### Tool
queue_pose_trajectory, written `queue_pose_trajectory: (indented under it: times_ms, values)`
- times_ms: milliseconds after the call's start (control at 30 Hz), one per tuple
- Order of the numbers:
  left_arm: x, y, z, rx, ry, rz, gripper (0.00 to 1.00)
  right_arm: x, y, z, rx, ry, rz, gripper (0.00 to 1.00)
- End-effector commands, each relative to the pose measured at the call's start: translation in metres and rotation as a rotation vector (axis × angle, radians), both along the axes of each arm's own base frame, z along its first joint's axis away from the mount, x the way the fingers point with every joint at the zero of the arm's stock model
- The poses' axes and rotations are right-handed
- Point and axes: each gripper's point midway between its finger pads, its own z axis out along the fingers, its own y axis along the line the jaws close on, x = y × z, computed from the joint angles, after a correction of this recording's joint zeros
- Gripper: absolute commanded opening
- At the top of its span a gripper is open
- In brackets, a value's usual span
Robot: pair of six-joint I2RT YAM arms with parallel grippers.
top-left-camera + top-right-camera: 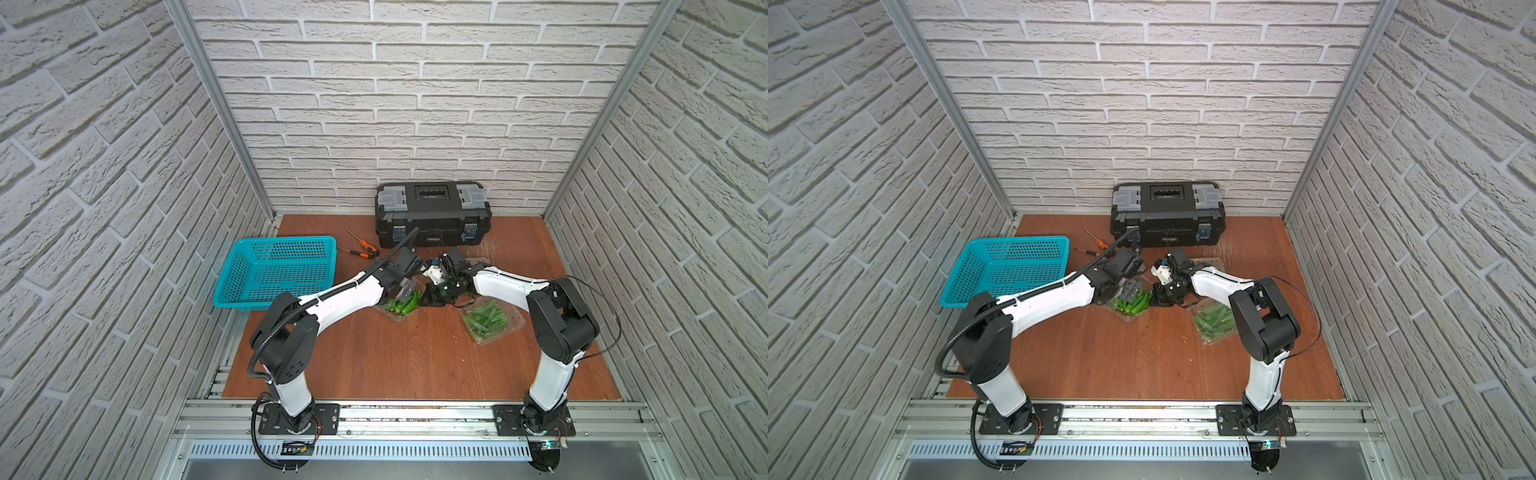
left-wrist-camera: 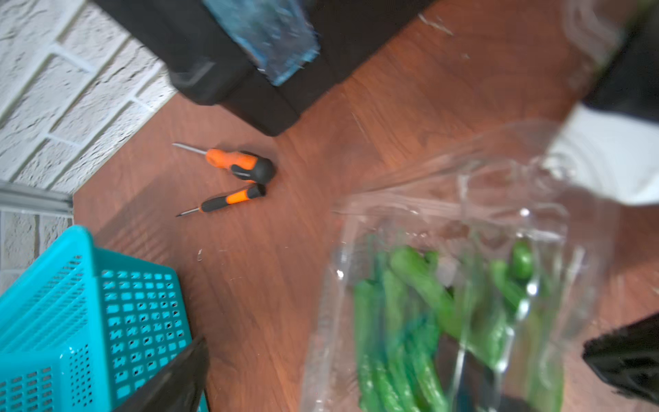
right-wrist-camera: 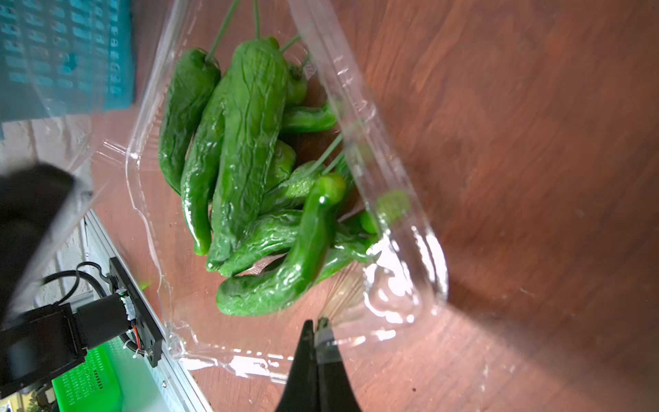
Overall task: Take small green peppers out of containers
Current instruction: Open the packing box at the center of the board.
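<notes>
Right wrist view alone showed the right gripper [image 3: 316, 330] clenched on the clear rim of the held container [image 3: 231, 356], small green peppers [image 3: 249, 142] heaped inside just beyond its tips; in both top views the right arm [image 1: 511, 282] hid that pinch. Those views showed the left gripper [image 1: 404, 291] released, spread wide directly over the same peppers. A second container [image 1: 516, 321] of peppers lay beside that arm, a teal basket [image 1: 232, 291] past the left arm [image 1: 353, 295], two screwdrivers [image 1: 365, 249] and a black toolbox [image 1: 432, 220] behind
</notes>
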Motion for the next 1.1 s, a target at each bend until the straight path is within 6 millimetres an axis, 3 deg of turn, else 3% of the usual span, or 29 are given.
queue_pose_trajectory:
  times_ms: [0,200,367,500,633,700,833,1067]
  values:
    - [0.003,0.018,0.025,-0.100,-0.072,0.075,0.98,-0.015,-0.019,0.000,-0.084,0.027,0.018,0.03]
    - [-0.002,0.053,0.060,-0.241,-0.164,0.189,0.98,-0.017,-0.033,0.002,-0.143,0.010,0.025,0.05]
    - [0.000,0.111,0.086,-0.384,-0.227,0.411,0.98,-0.016,-0.046,0.005,-0.192,-0.004,-0.001,0.12]
    - [0.003,0.146,0.103,-0.430,-0.282,0.502,0.98,-0.011,-0.048,0.017,-0.185,-0.049,-0.027,0.20]
    - [0.008,0.181,0.085,-0.474,-0.228,0.627,0.98,-0.005,-0.047,0.038,-0.166,-0.123,-0.039,0.30]
    - [0.012,0.188,0.071,-0.521,-0.187,0.663,0.98,-0.001,-0.050,0.046,-0.178,-0.160,-0.049,0.33]
    - [0.022,0.183,0.049,-0.555,-0.125,0.641,0.98,0.000,-0.053,0.060,-0.191,-0.228,-0.042,0.34]
    - [0.028,0.172,0.008,-0.517,0.002,0.622,0.98,-0.024,-0.013,0.060,-0.109,-0.230,0.126,0.29]
